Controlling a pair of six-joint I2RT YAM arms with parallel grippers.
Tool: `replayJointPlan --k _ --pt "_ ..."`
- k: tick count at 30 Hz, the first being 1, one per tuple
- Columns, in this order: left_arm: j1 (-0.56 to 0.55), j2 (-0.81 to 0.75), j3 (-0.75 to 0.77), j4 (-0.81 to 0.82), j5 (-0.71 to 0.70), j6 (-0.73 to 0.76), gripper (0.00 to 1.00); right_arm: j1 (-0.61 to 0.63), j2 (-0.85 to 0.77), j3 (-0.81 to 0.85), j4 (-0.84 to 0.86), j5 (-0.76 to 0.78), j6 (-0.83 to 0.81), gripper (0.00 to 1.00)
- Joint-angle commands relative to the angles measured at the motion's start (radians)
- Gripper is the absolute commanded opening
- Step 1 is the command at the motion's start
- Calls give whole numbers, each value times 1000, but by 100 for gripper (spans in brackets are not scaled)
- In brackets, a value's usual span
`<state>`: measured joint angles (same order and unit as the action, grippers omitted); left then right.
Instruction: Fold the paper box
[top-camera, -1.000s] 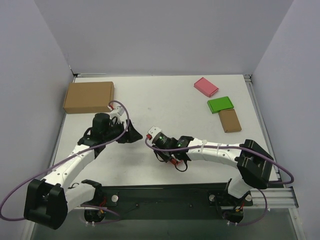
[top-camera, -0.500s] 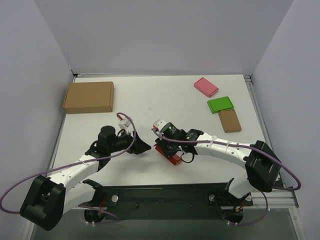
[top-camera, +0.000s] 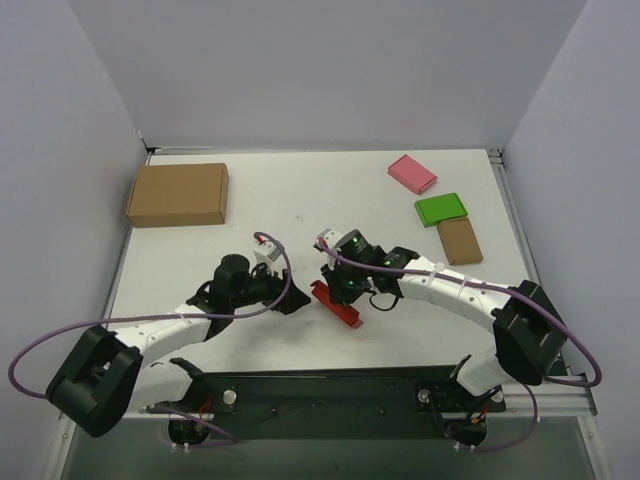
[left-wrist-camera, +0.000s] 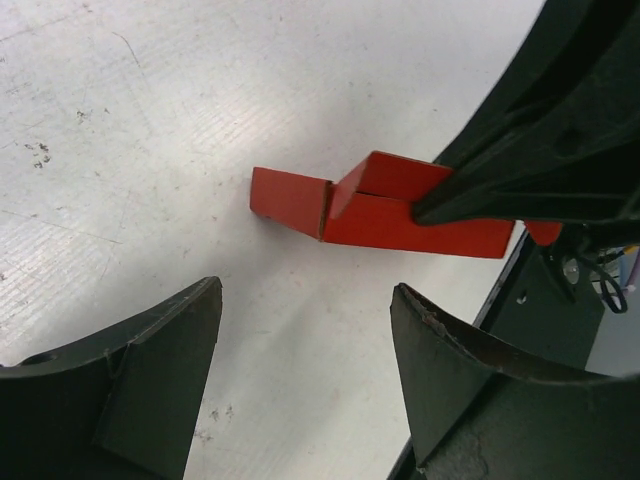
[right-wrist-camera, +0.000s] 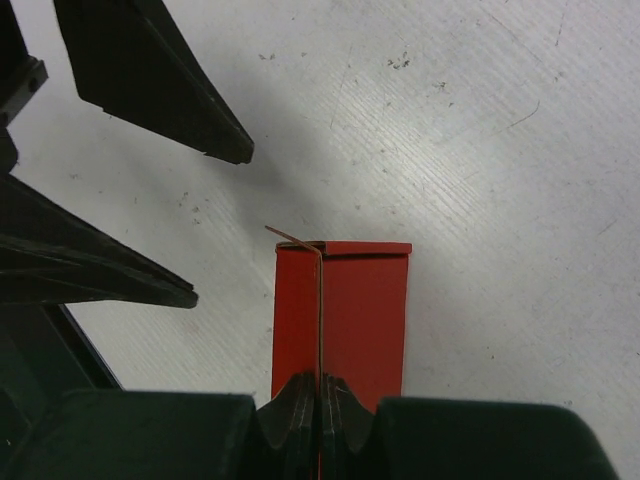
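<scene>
top: paper box held up off table, front middle; right gripper on it, left gripper just beside | left wrist: left jaws wide apart, empty, box beyond them | right wrist: right jaws pinched tight on a thin upright box wall

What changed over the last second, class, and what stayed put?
The left gripper, open, moved nearer and rightward, up to the paper box. The right gripper closed on the box, staying in about the same place. The brown carton, pink box and green box stayed put.
</scene>
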<state>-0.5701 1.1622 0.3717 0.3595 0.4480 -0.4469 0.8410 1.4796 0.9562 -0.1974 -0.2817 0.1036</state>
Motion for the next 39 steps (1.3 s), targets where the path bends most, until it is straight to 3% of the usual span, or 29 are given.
replayJointPlan --k 1,10,15,16,22,26,32,39 --pt "-28 73 85 108 -49 66 78 -10 8 -11 -19 -40 -18 0" --pt "-65 235 131 240 -43 68 73 -28 5 -11 -22 -47 -19 0" --pt "-71 281 134 265 -29 77 62 -29 5 -8 -27 -40 -9 0" --pt "-73 295 134 275 -25 77 55 -31 4 -8 -28 -36 -7 0" --pt "-89 320 131 291 -29 77 43 -31 -1 4 -30 -25 24 16" --pt "-102 329 136 288 -43 77 40 -30 -5 22 -43 -7 48 37" --pt "-125 338 157 249 -80 88 39 1 -15 30 -62 28 54 57" --pt "-136 340 168 229 -106 74 38 104 30 39 -111 237 53 58"
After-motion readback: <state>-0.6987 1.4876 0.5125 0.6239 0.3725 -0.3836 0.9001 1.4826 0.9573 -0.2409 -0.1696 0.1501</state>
